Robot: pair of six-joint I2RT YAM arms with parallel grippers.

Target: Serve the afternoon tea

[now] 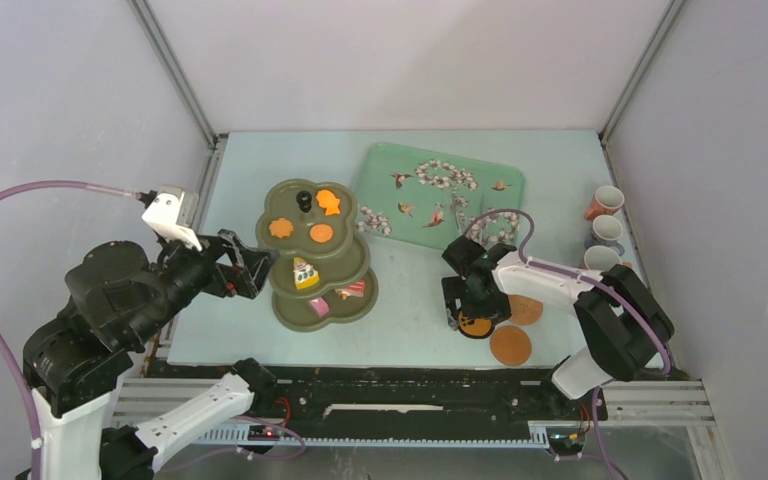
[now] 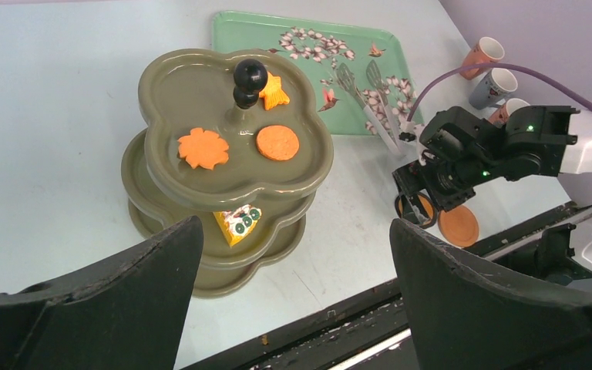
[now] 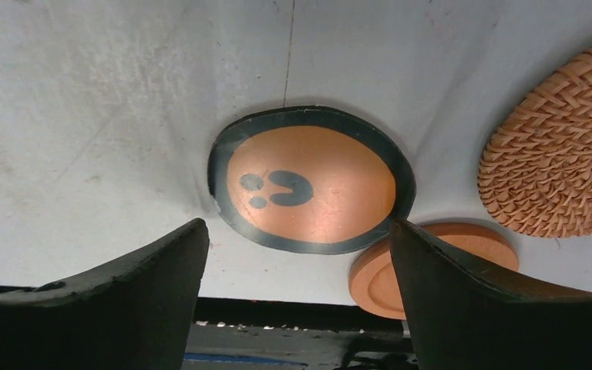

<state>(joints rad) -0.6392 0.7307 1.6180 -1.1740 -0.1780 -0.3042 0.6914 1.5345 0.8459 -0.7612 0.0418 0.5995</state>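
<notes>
The olive-green three-tier stand [image 1: 285,200] holds three orange pastries [image 1: 321,233] on top, a yellow cake slice [image 1: 305,273] on the middle tier and pink pieces [image 1: 319,306] on the bottom tier. My left gripper [image 1: 255,270] is open and empty just left of the stand [image 2: 162,85]. My right gripper [image 1: 470,315] is open, low over a black-rimmed orange coaster [image 3: 312,179], with its fingers on either side of the coaster. A woven coaster [image 3: 563,169] and a plain brown coaster [image 1: 511,345] lie beside it. Three patterned cups [image 1: 607,232] stand at the right edge.
The mint-green floral tray [image 1: 385,165] lies behind the right gripper, with metal tongs [image 1: 457,215] on it. The table's black front rail [image 1: 410,385] runs close below the coasters. Grey walls close in the back and sides.
</notes>
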